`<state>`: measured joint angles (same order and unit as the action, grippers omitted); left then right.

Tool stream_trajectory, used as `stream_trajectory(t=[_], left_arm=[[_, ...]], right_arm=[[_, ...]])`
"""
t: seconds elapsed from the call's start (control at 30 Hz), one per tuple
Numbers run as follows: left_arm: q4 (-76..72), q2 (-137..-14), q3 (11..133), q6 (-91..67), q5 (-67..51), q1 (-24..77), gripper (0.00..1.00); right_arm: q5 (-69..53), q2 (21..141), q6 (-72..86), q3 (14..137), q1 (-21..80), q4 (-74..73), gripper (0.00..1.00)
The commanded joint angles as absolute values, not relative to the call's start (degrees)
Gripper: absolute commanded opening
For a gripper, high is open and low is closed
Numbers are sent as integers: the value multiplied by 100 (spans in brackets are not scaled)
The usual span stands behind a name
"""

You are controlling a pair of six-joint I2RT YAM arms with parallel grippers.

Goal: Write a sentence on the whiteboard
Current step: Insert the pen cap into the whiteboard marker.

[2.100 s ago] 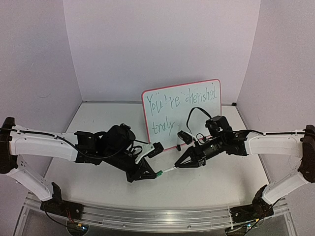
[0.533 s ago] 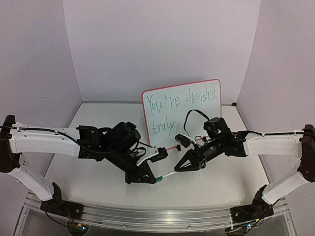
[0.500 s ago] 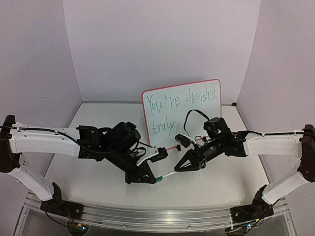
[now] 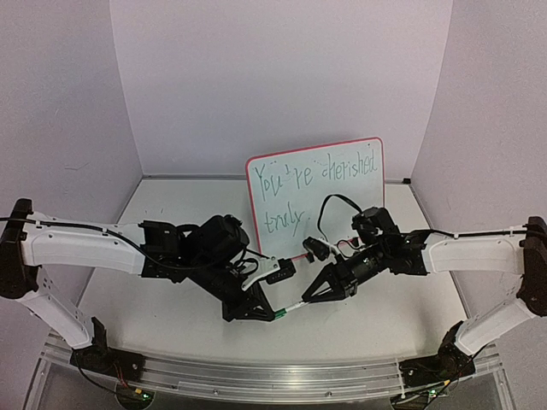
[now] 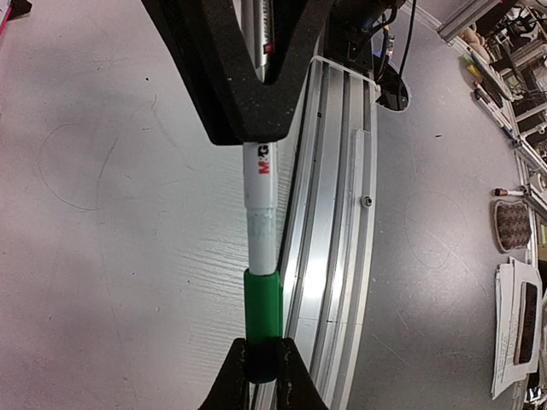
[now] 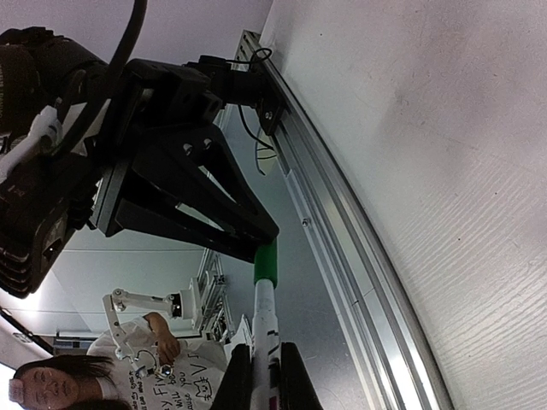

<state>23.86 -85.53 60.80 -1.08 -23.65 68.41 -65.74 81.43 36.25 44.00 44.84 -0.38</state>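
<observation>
Altogether one whiteboard point(image 4: 361, 202), one marker point(image 4: 293, 305), two grippers point(image 4: 273, 314) point(image 4: 307, 298)

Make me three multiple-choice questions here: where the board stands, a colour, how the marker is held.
1. The whiteboard stands: A) upright at the far side of the table B) flat at the near edge C) in the fingers.
2. The sentence is: A) red B) black C) green.
3. The marker is: A) lying free B) gripped at both ends C) held by one arm.
A: it stands upright at the far side. C: green strokes. B: left fingers pinch the green cap, right fingers the white barrel.
</observation>
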Motion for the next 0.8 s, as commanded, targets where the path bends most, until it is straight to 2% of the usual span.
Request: stream_trajectory(t=[0.0,0.47,0.77], left_arm=[[2132,-8629,6369,-105,-2150,6838,0],[1560,-8579,6447,-9,-2758,6837,0],[1218,-8714,6532,59,-2922,6837,0]], right_arm=[[-6696,8091,3600,4403,4569,129,0],[-6886,8456,3448,4669,4703,132,0],[-6992,8246,3405,4684,4755,170,0]])
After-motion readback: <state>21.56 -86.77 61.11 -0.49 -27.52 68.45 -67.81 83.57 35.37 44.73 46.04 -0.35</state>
